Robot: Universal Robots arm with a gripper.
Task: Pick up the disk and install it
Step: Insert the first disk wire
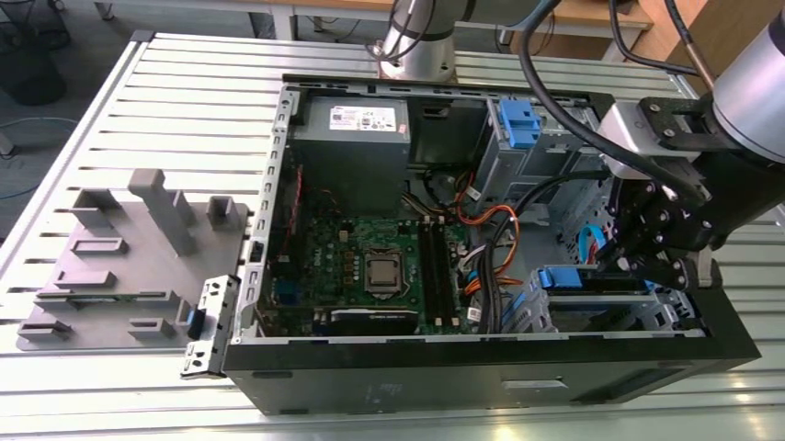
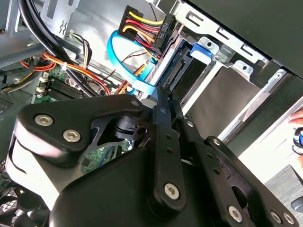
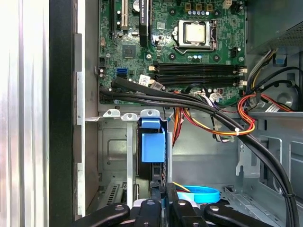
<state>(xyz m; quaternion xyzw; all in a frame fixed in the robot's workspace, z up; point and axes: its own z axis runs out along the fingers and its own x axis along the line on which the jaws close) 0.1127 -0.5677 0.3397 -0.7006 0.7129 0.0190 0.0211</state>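
We are looking at an open computer case [image 1: 491,377] lying on the slatted table [image 1: 184,110]. The disk [image 1: 571,278] is standing on edge in the metal drive cage [image 3: 113,146] at the exterior view's right, and its blue handle [image 3: 152,144] is facing the motherboard [image 1: 368,266]. The gripper [image 1: 620,274] is reaching into the case, and in both wrist views its jaws are looking clenched together, grasping nothing. Their tips are sitting right at the disk's connector end [image 2: 176,71], beside a blue ribbon cable [image 2: 137,85].
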